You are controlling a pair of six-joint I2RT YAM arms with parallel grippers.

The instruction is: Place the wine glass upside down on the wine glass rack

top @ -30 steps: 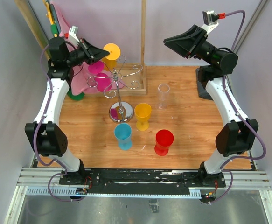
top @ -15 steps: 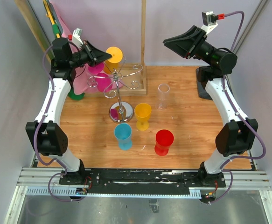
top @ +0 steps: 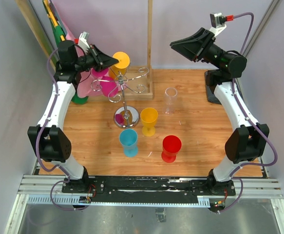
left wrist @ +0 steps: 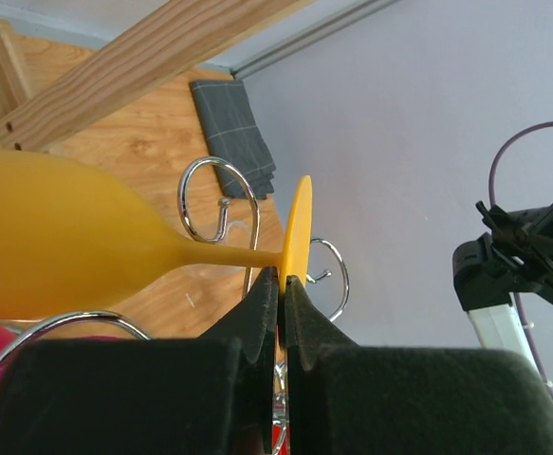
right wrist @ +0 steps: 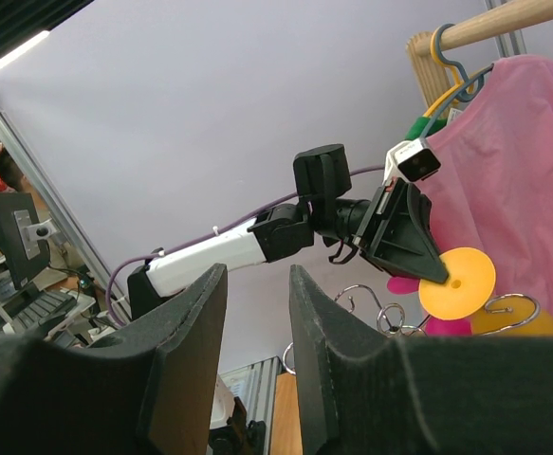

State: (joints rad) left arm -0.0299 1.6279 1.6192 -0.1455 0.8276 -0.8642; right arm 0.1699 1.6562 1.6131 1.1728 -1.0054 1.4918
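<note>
My left gripper (top: 113, 61) is shut on the rim of the round foot of an orange-yellow wine glass (top: 121, 60). The foot is uppermost and the bowl hangs below it. This glass is just above the rear curled arms of the silver wine glass rack (top: 126, 117). In the left wrist view the pads (left wrist: 267, 303) pinch the foot (left wrist: 297, 232), and the bowl (left wrist: 58, 246) lies over the rack's wire curls (left wrist: 217, 190). My right gripper (top: 173, 45) is raised at the back right, open and holding nothing. Its camera faces the left arm and the glass foot (right wrist: 457, 281).
Two magenta glasses (top: 104, 82) hang on the rack's left arms. A yellow glass (top: 148, 120), a blue one (top: 128, 142), a red one (top: 171, 148) and a clear one (top: 170, 100) stand on the table. A wooden frame with post (top: 149, 44) and pink cloth (top: 85, 83) are behind.
The left arm has swung slightly right and down, carrying the orange-yellow glass closer to the rack's top. The right arm has not moved.
</note>
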